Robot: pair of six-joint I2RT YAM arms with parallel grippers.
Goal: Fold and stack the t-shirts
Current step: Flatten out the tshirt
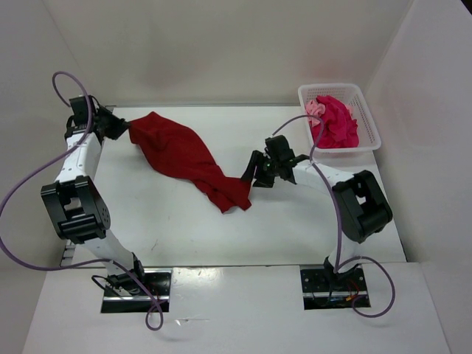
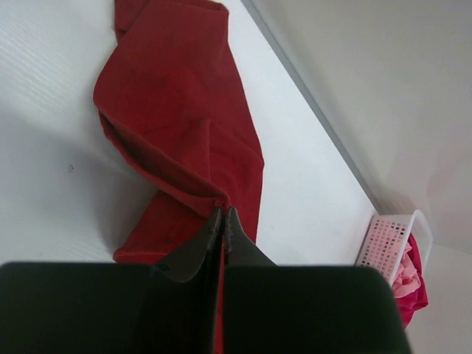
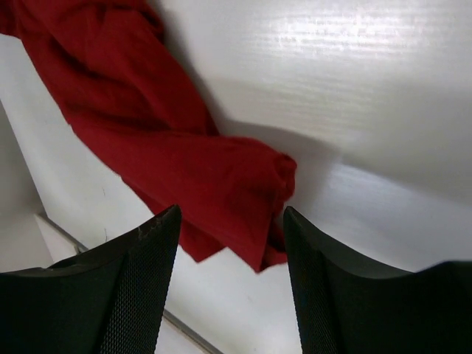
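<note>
The dark red t-shirt lies stretched in a long bunched band across the table, from the far left to the middle. My left gripper is shut on its far left end; in the left wrist view the jaws pinch a fold of the red cloth. My right gripper is open, just right of the shirt's near end; the right wrist view shows the red cloth between and beyond the open fingers. The magenta-pink t-shirt and the salmon pink t-shirt lie crumpled in the basket.
A white mesh basket stands at the far right corner; it also shows in the left wrist view. White walls enclose the table on the left, back and right.
</note>
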